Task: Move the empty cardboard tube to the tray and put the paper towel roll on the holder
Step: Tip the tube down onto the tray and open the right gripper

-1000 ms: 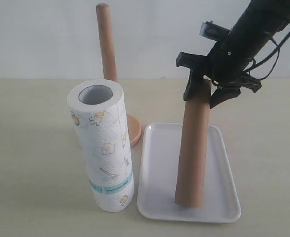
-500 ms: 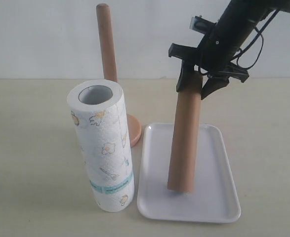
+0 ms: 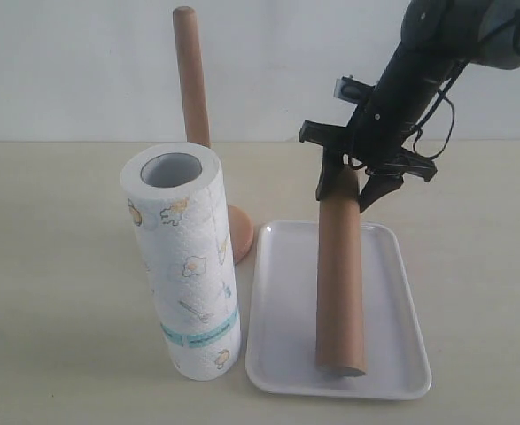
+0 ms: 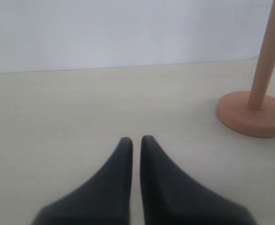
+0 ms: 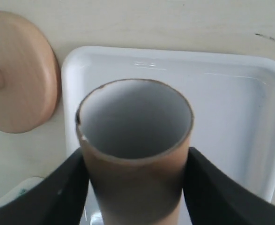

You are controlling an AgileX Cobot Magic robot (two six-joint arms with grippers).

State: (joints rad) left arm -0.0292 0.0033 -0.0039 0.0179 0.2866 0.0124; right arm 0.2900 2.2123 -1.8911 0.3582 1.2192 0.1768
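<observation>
right gripper (image 3: 348,184) pinching top of plain brown hollow cardboard tube (image 3: 340,283); tube tilted well over, foot inside shallow white glossy tray (image 3: 286,301). I'd lower top end until tube lies in tray, open slowly, lift straight. left gripper (image 4: 136,143) pressed together, empty. white printed paper towel roll (image 3: 189,274) stands beside tray; light wooden pole holder (image 3: 190,80) behind it, bare.

The right gripper (image 3: 348,186) is now lower and further left than a second ago, having swung up and left in between. The tube (image 3: 340,283) in its jaws leaned with its top to the right then and now slopes down toward the near side. Its bottom end, over the middle of the tray (image 3: 282,266) half a second ago, is now close to the near rim.
</observation>
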